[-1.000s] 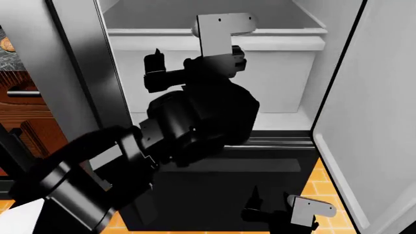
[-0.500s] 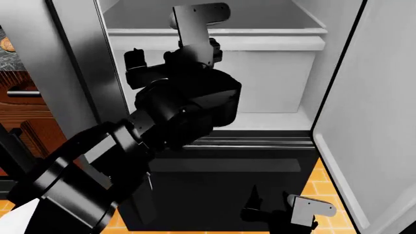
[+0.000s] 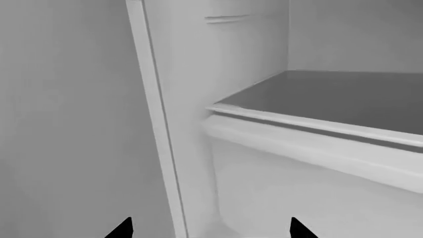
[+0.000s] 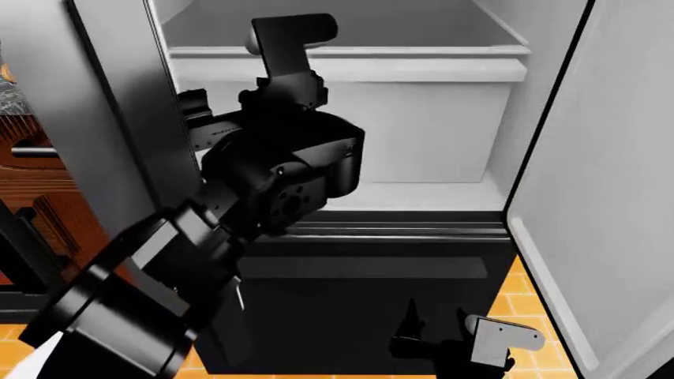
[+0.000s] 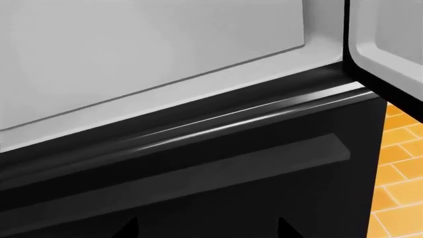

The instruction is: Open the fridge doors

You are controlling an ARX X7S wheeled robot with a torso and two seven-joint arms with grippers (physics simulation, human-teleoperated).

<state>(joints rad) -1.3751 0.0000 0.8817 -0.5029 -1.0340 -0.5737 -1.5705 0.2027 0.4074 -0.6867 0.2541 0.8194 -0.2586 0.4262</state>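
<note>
Fingers (image 3: 126, 229) apart; left arm (image 4: 211, 237) raised inside fridge

The fridge doors (image 4: 616, 197) are showing smooth, matt white plastic-looking linings, edged in glossy black. Beside the left gripper (image 3: 210, 229), the white bin (image 3: 310, 168) and shelf are looking smooth and softly matt. Just ahead of the right gripper (image 5: 205, 227), the black drawer front (image 5: 198, 178) is gleaming, catching bright streaks. The orange floor tiles (image 5: 399, 178) are appearing matt.
</note>
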